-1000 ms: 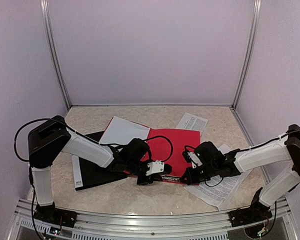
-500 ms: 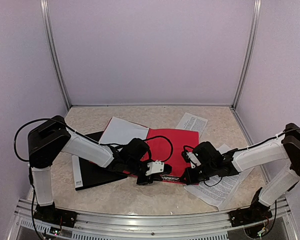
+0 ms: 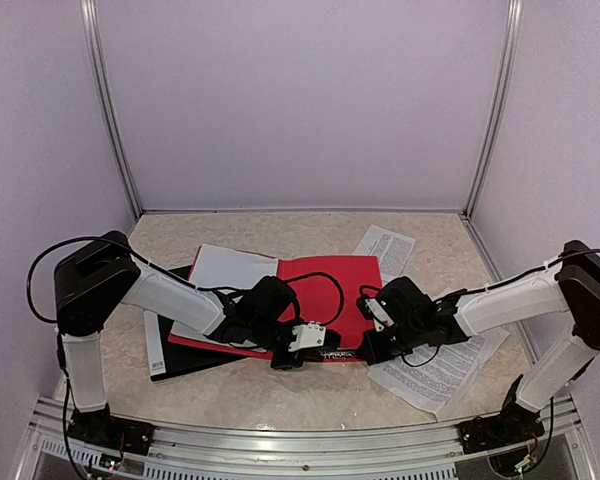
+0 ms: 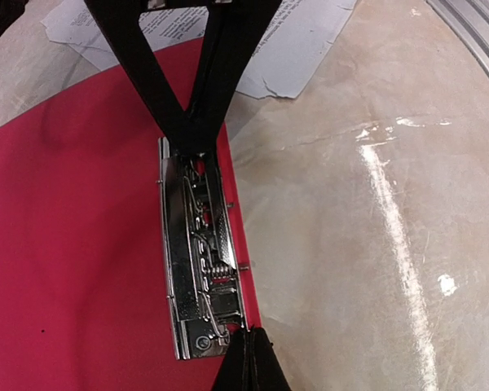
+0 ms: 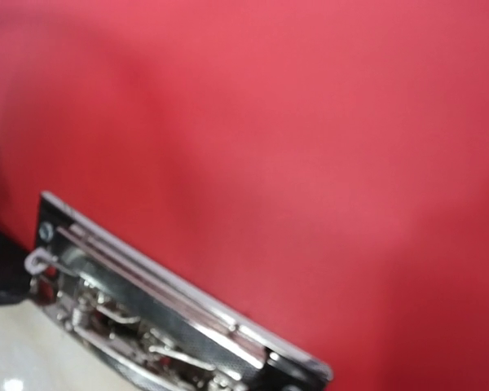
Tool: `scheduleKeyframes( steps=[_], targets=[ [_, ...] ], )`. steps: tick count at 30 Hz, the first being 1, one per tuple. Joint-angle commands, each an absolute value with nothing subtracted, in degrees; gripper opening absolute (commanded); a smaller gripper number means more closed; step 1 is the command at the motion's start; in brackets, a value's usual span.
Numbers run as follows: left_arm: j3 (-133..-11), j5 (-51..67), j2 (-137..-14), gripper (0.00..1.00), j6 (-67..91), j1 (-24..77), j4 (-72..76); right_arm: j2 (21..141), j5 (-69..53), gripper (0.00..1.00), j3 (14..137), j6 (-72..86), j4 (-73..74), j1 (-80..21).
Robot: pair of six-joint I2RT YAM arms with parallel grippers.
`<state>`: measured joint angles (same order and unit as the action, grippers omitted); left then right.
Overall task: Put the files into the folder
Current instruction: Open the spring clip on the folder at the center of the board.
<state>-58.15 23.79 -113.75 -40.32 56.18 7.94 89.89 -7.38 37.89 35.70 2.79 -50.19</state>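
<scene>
The red folder [image 3: 330, 275] lies open on the table, its metal clip [image 3: 342, 353] at the near edge. My left gripper [image 3: 320, 352] is shut, its tips [image 4: 244, 362] against one end of the clip [image 4: 200, 261]. At the clip's other end my right gripper [image 3: 366, 350] is shut too, its closed fingers [image 4: 191, 122] touching it. Of the files, a nearly blank sheet [image 3: 230, 268] rests on the folder's left half, and printed sheets [image 3: 440, 372] lie behind the folder [image 3: 385, 243] and under the right arm. The right wrist view shows mostly red cover [image 5: 310, 122] and the clip [image 5: 147, 318].
A flat black cover [image 3: 185, 355] lies partly beneath the folder's left side. Lilac walls with metal posts [image 3: 115, 130] close in the table on three sides. A metal rail [image 3: 280, 425] runs along the near edge.
The red folder, with the white sheet on it, has slid and turned to the left over the black cover. Both grippers are at its clip edge, still shut.
</scene>
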Motion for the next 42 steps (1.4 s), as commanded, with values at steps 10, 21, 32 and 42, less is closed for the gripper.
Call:
scheduleKeyframes(
  steps=[10,21,32,42],
  targets=[
    [-55.8,27.2,-117.2,0.0,-46.1,59.3,0.4,93.5,-1.2,0.0,39.5,33.2,9.9,-51.1],
    [-55.5,27.4,-117.4,0.0,-48.2,60.2,0.2,94.6,-0.4,0.0,41.2,31.8,8.6,-50.9],
    [-55.6,27.8,-117.8,0.0,-49.2,60.9,0.2,94.0,-0.4,0.0,41.8,30.8,5.5,-50.7],
    [-55.9,27.3,-118.0,0.0,-49.8,61.5,-1.3,91.3,-0.5,0.0,41.2,30.9,3.7,-50.4]
  ],
)
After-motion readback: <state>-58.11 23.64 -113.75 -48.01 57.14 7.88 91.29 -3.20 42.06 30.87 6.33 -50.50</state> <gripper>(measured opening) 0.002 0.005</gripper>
